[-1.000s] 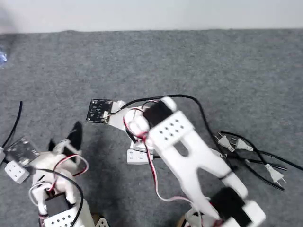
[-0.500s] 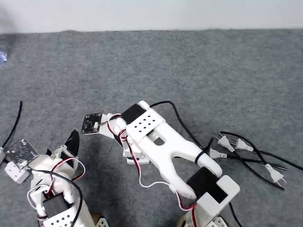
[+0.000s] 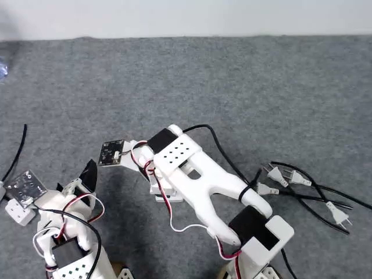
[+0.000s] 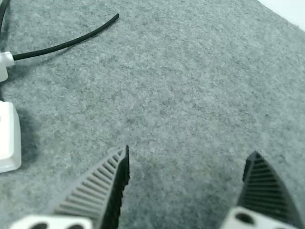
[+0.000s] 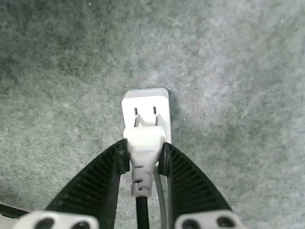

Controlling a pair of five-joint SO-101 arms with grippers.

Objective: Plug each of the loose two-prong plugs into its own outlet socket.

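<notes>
White plug point(image 5: 143, 143) is pinched tight in the right gripper point(image 5: 143, 152), its 2 prongs at the slots of the centre outlet socket point(image 5: 145, 102) but with metal showing, so I'd call it not seated. Over the last second the right arm folded down over that socket, then barely moved in the last half; I read this as mid-insertion, needing a straight push. Left gripper point(image 4: 188, 157) is spread wide with nothing in it, over bare grey carpet point(image 4: 200, 86) left of the socket. A 2nd outlet block point(image 3: 20, 212) sits farther left. About 4 loose plugs point(image 3: 282, 174) lie well right of the socket, cords crossed. Black cable point(image 3: 224, 152), the right wrist camera's, runs from its board back along the right arm.
</notes>
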